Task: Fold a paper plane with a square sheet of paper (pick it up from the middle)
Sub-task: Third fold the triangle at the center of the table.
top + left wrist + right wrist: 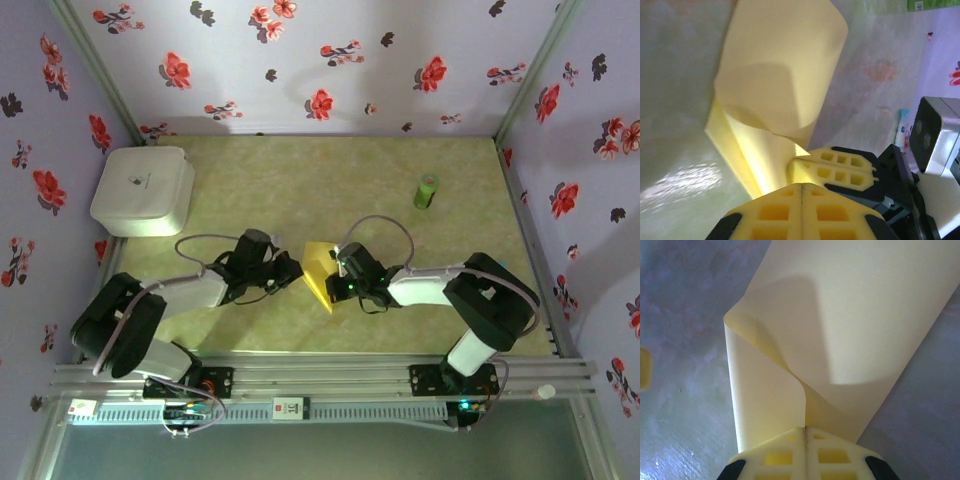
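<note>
My right gripper (pixel 805 431) is clamped shut on the square sheet of paper (pixel 865 315), pinching a soft, uncreased bend of it. The sheet curls up off the table (pixel 300 180) near its middle, between my two arms. My left gripper (pixel 802 186) is closed too, fingertips flush, right at the paper's edge; I cannot tell whether any paper sits between them. That is my worry: if the left has missed, any pull leaves the sheet swinging from one side and the fold lands crooked. If both do hold, pulling in different directions could tear such thin paper or set a stray crease. The loose curl could also spring open when I press it flat.
</note>
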Controlling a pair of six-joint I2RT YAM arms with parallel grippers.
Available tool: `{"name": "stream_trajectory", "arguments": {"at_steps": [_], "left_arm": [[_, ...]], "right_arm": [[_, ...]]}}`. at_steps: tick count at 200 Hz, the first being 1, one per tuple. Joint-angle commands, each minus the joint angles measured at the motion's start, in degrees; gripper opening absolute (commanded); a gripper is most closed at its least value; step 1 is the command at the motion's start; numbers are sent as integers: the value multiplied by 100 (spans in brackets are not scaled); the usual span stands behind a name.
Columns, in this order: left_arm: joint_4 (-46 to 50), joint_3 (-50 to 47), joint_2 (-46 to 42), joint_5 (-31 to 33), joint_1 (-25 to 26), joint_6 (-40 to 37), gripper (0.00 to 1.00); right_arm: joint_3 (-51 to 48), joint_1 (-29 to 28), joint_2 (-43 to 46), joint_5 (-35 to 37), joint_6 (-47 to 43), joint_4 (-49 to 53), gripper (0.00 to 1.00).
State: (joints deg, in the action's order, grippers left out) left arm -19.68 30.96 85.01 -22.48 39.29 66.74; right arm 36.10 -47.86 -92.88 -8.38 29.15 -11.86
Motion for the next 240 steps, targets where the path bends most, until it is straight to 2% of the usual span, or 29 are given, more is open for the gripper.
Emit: {"name": "stream_trajectory", "arguments": {"at_steps": [1, 15, 35, 144, 240], "left_arm": [[-855, -33, 262, 63, 51, 341, 0], [-922, -4, 412, 8, 100, 304, 0], [-541, 171, 565, -59, 97, 111, 0], [-431, 410, 1020, -334, 202, -106, 0], [-134, 450, 1184, -289, 228, -270, 0]], "right_arm": [[-7, 64, -160, 13, 64, 140, 0], [-15, 59, -137, 12, 67, 132, 0], [-41, 64, -108, 47, 57, 116, 0], [-99, 79, -89, 34, -10, 193, 0], [-94, 75, -91, 30, 3, 254, 0]]}}
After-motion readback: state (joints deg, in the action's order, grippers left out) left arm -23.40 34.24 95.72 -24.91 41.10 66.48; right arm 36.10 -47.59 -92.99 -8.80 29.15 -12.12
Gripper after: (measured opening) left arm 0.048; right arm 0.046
